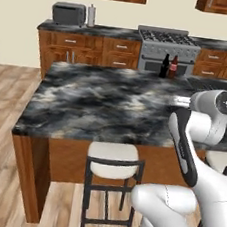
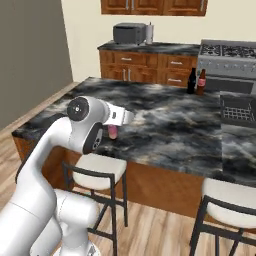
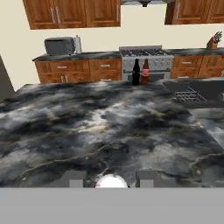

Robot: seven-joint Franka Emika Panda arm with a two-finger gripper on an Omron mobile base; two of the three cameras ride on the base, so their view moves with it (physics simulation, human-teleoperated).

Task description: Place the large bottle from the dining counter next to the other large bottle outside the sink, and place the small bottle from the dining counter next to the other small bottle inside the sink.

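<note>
My gripper [image 3: 111, 179] is shut on the small bottle [image 2: 113, 133], a tiny pinkish bottle hanging under the hand just over the dining counter [image 2: 165, 125] near its front edge. In the hand view its rounded top [image 3: 111, 182] sits between the two fingertips [image 3: 76, 178]. At the counter's far side the large black bottle [image 3: 136, 72] stands upright right beside the brown, red-labelled large bottle [image 3: 145, 72]; both also show as the black bottle [image 1: 164, 65] and the brown bottle [image 1: 173, 66]. The sink [image 3: 192, 92] with its grid rack lies to their right. The other small bottle is hidden.
Stools stand at the counter's front: one [image 1: 113, 161] beside the arm and another [image 2: 227, 197] to the right. Behind the island are a back counter with a toaster oven [image 1: 68, 13], a stove [image 1: 167, 39] and a knife block [image 3: 213, 42].
</note>
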